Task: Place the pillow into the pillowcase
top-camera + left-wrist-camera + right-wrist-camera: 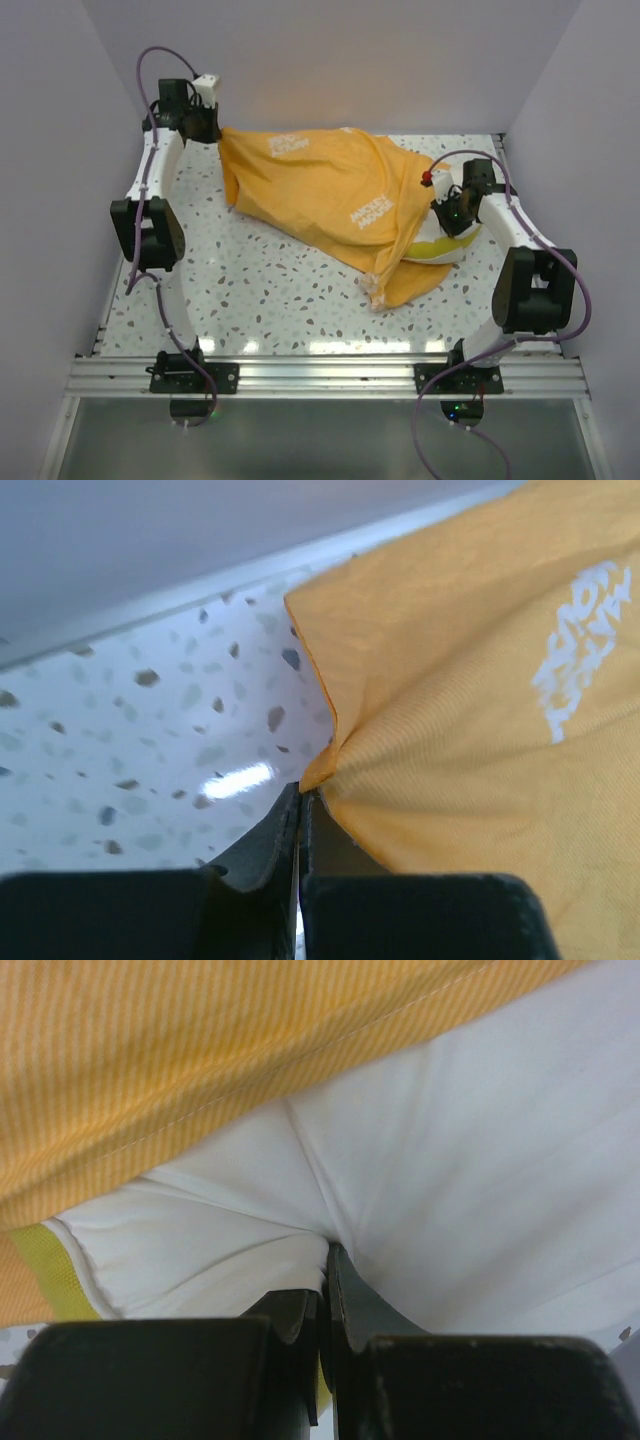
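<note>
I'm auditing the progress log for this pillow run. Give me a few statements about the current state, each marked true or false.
1. The left gripper is shut on an edge of the pillowcase. True.
2. The right gripper is open and clear of the pillow. False: it is shut on a fold of the pillow's white fabric.
3. The pillow is wholly inside the pillowcase. False: a white end with its yellow-green strip sticks out on the right arm's side.
4. White lettering shows on the pillowcase. True.
</note>
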Robot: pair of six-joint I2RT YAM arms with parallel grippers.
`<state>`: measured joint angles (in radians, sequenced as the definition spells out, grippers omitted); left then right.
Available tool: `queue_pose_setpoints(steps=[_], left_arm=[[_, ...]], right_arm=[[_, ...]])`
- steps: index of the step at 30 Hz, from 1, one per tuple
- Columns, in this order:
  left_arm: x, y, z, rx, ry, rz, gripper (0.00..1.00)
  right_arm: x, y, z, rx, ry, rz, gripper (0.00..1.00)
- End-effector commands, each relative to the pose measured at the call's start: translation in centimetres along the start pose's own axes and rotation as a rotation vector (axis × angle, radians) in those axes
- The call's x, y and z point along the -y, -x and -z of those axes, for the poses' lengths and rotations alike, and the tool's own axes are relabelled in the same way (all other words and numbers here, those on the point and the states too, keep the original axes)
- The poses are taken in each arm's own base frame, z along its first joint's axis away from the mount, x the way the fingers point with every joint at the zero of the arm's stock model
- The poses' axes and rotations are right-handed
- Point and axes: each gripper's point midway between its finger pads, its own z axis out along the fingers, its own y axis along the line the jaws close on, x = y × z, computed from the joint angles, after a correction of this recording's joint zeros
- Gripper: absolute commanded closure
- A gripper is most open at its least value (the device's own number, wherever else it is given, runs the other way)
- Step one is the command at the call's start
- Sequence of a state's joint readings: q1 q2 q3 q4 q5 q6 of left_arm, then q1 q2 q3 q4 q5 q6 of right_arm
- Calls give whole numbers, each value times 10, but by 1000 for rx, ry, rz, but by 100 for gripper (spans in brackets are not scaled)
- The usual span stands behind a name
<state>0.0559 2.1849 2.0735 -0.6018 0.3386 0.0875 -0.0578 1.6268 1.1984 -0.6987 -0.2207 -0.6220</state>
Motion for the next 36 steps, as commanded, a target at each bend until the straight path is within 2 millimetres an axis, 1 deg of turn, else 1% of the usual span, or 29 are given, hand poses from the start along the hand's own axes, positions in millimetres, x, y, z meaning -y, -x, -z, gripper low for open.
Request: queue_pose_setpoints(steps=[1,2,3,4,5,6,7,9,10,11,12,13,14,15,16,17,19,21,22,23,24,25,26,27,28,29,32,34,36], left_arm=[[-1,-12,30,-166,41,-252,100],[-10,-22,27,-198,68,-255,100],[-17,-25,22,-195,93,-267,86],[-27,-49,16,-244,113,-253,76],[-34,-50,19,-233,134,-255,67],[-41,-46,18,-197,159,-257,51],[-47,-61,18,-217,163,-234,46],[-32,-34,31,-78,65,-233,39],[-22,-43,33,-65,17,-216,37],[6,-19,54,31,-71,-252,32],[18,-6,60,93,-87,-282,26],[46,-11,60,97,-140,-311,23],[73,0,75,144,-213,-347,22],[83,2,80,155,-238,-353,22],[119,-2,78,151,-313,-354,21],[140,-2,84,166,-397,-341,21],[160,-9,83,147,-461,-233,21],[169,-16,81,129,-517,-147,22],[167,-31,79,89,-519,-77,22],[165,-33,86,94,-504,-54,23],[161,-36,89,109,-491,-43,23],[154,-64,89,55,-467,42,23],[147,-64,99,80,-400,38,22],[143,-92,98,28,-365,66,22],[142,-97,106,33,-337,62,21],[145,-109,108,12,-347,71,21],[159,-157,105,-114,-389,114,21],[168,-187,98,-193,-423,151,22],[175,-200,90,-228,-449,174,24]], right_arm=[[5,15,21,61,-25,19,100],[4,17,21,64,-17,13,100],[3,19,21,68,-14,13,100],[1,20,21,75,-4,10,100],[0,22,22,79,4,5,100],[-2,24,22,85,14,2,100],[-4,27,23,94,26,-2,100],[-23,31,22,110,113,-23,100],[-32,32,22,112,148,-26,100],[-54,35,21,113,224,-24,100],[-68,36,20,110,264,-18,100],[-96,37,17,99,334,11,100],[-119,39,20,100,412,18,100],[-139,41,22,104,471,30,100],[-159,43,25,103,531,43,100],[-196,45,31,83,620,82,100],[-269,52,63,96,845,176,100],[-316,57,105,119,1050,203,99],[-326,63,124,143,1099,208,83],[-322,81,142,179,1099,188,77],[-307,93,144,210,1047,170,71],[-282,105,139,242,957,141,65],[-226,129,127,324,832,54,47],[-193,137,113,337,719,3,44],[-142,139,87,308,496,-64,44],[-120,142,61,287,409,-59,43],[-92,133,7,197,285,-95,42],[-95,122,-12,116,292,-121,44],[-104,107,-29,58,331,-126,47]])
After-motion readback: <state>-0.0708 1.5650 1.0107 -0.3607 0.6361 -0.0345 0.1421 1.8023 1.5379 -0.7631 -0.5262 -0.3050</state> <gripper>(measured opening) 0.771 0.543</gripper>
